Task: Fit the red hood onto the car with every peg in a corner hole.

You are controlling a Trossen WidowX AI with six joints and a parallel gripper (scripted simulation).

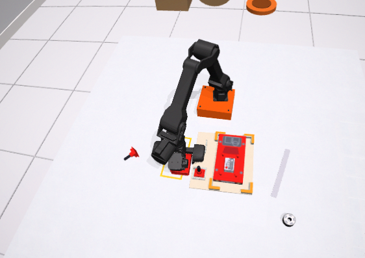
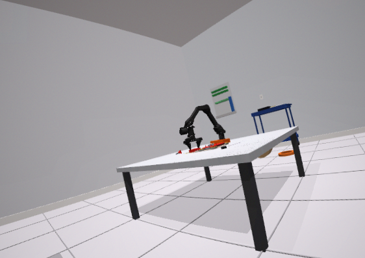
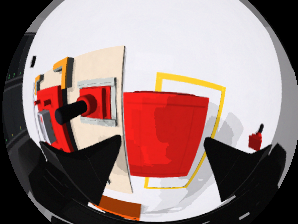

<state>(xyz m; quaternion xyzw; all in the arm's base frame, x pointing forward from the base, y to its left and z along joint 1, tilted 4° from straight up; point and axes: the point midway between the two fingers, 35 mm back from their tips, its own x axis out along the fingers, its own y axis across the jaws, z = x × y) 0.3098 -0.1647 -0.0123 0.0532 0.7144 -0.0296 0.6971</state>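
The red hood (image 1: 182,171) (image 3: 150,112) lies on the table, partly over a yellow outline (image 1: 171,177) (image 3: 191,82) and close beside the board's edge. My gripper (image 1: 184,162) (image 2: 194,147) (image 3: 165,141) is open and empty above the hood. In the wrist view one fingertip is on each side of it, the left one over the board's edge. How far the tips are above the table is hard to tell. The red chassis (image 1: 224,177) (image 3: 53,120) sits between orange corner brackets, with the engine block (image 1: 229,164) (image 3: 44,124) on its deck and small pegs around it.
The beige board (image 1: 202,140) (image 3: 111,60) carries a red part (image 1: 199,173) (image 3: 102,102) with an upright black peg, near the hood. Another red part (image 1: 133,153) (image 3: 255,142) lies left. A wheel (image 1: 289,218) and pale strip (image 1: 280,173) lie right. The orange base (image 1: 214,112) is behind.
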